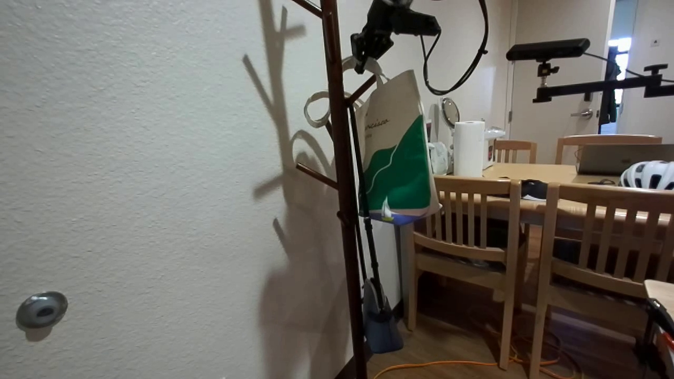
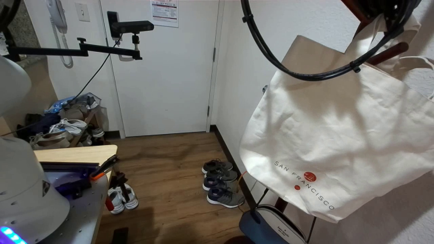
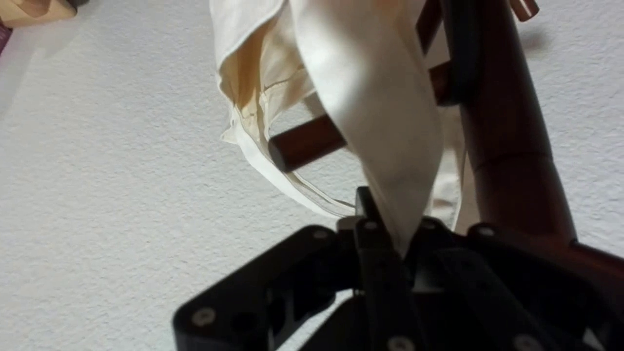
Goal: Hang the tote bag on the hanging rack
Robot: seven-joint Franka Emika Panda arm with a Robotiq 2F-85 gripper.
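Note:
The tote bag is white canvas with a green print; it shows in both exterior views [image 1: 400, 158] [image 2: 339, 128], hanging beside the rack. My gripper [image 1: 360, 64] is shut on its strap; in the wrist view the strap [image 3: 375, 87] narrows between the fingers [image 3: 397, 234]. The brown hanging rack [image 1: 337, 121] has several pegs. One peg [image 3: 309, 141] passes behind the held strap, its tip showing inside the handle loops; it also shows in both exterior views [image 1: 362, 89] [image 2: 390, 54]. Another loop [image 1: 316, 110] sticks out past the pole. Whether the strap rests on the peg cannot be told.
A blue-grey purse [image 1: 382, 329] hangs low on the rack by a black strap. The white wall [image 1: 158, 158] is right behind the rack. Wooden chairs [image 1: 468, 247] and a table [image 1: 526, 171] stand beside the bag. The arm's black cable [image 2: 315, 76] loops in front of the bag.

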